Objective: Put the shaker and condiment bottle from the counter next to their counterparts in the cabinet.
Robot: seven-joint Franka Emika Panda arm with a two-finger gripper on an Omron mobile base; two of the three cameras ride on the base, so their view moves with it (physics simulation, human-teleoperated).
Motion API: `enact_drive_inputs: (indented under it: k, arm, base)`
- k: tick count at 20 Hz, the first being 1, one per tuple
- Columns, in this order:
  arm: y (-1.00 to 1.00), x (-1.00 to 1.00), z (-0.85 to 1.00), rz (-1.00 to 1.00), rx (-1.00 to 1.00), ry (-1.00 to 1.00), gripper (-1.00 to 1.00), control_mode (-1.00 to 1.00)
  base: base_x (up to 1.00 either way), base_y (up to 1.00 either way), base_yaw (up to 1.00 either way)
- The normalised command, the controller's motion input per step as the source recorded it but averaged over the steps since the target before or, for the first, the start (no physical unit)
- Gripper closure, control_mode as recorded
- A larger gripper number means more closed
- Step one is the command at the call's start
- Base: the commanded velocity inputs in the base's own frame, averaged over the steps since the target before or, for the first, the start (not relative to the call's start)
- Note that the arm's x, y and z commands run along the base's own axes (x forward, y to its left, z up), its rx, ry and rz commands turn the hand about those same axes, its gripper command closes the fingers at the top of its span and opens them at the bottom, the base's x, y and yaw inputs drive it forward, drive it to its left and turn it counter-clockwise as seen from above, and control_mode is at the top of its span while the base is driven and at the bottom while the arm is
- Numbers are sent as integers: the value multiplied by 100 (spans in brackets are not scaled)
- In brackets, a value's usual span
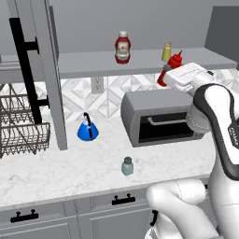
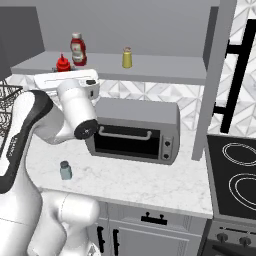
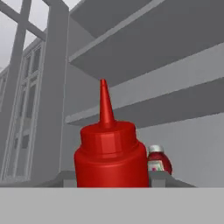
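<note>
The shaker (image 1: pixel 127 166) stands upright on the marbled counter (image 1: pixel 70 172), near its front edge and well apart from all other things; bare stone lies open on all sides of it. Below this edge are grey drawers (image 1: pixel 56 217) with black handles. Farther back, at the left, a blue kettle (image 1: pixel 87 129) stands just beside the tall open cabinet door (image 1: pixel 49 70) with its black bar handle, and a wire dish rack (image 1: pixel 18 126) is cut off by the left border. At the right, a grey toaster oven (image 1: pixel 156 116) is against the tiled wall, and the white arm hides part of it in both base views.

Above the oven, the gripper (image 1: pixel 164 74) is at the front edge of the cabinet shelf (image 1: pixel 93 65). The red condiment bottle (image 3: pixel 109 157) is between the fingers: in the hand view its body is close to the camera and the nozzle points up, but the finger tips are hidden behind it, so the contact is not clear. In the left base view only the bottle's top and lower part show beside the white hand. I cannot tell if its base touches the shelf.

Farthest, the ketchup bottle (image 1: pixel 122 47) stands upright on the shelf, left of the gripper. The yellow shaker (image 1: pixel 166 52) stands to the right of the condiment bottle. Between these 2 the shelf is free.
</note>
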Motion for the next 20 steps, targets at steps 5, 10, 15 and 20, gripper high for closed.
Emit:
enact_drive_inputs:
  k: [5,10,15,20]
  arm:
    - [21,1,56,0,-27,3,100,-100]
    - [3,71,61,-5,-16,46,100,-100]
    - [-21,16,62,-6,-7,18,100,-100]
    - [0,0,-3,0,0,0,100,-100]
  base:
    - [0,0,0]
    - [0,0,0]
    - [0,0,0]
    - [0,0,0]
